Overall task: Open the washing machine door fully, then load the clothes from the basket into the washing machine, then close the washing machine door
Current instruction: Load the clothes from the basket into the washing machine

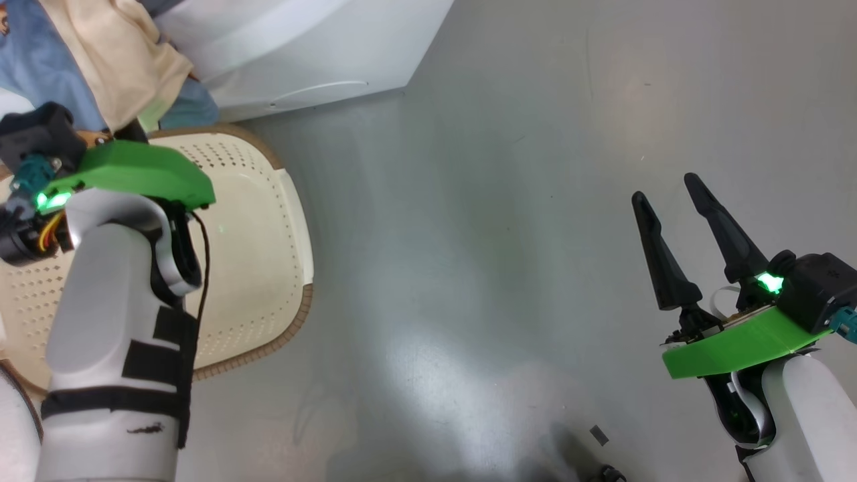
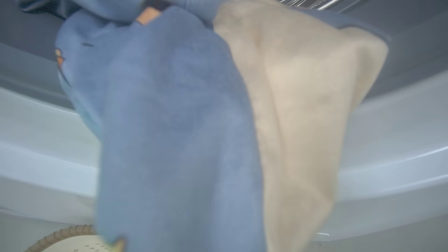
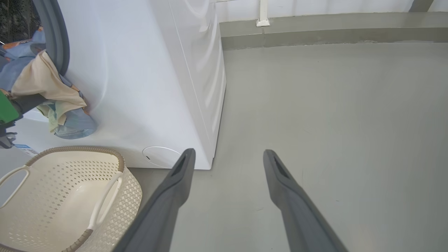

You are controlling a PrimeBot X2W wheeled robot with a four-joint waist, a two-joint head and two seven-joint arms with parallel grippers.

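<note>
The clothes [image 1: 114, 60], blue and cream cloth, hang out of the washing machine [image 1: 301, 60] mouth and over its front. My left arm, with its green wrist cover [image 1: 134, 174], reaches up over the basket [image 1: 294, 314] into them. Its fingers are buried in the hanging clothes [image 2: 175, 140] and shut on them. In the right wrist view the clothes [image 3: 45, 84] drape below the grey gasket [image 3: 52, 35], above the basket [image 3: 80, 150], which has nothing in it. My right gripper [image 1: 664, 187] is open over bare floor, well to the right. The washing machine door is out of view.
The washing machine [image 3: 140, 87] has a round cover [image 3: 161, 156] low on its front, near its right corner. Grey floor stretches right of it to a back wall with a skirting ledge [image 3: 332, 35]. My right gripper [image 3: 229, 152] points at the floor beside that corner.
</note>
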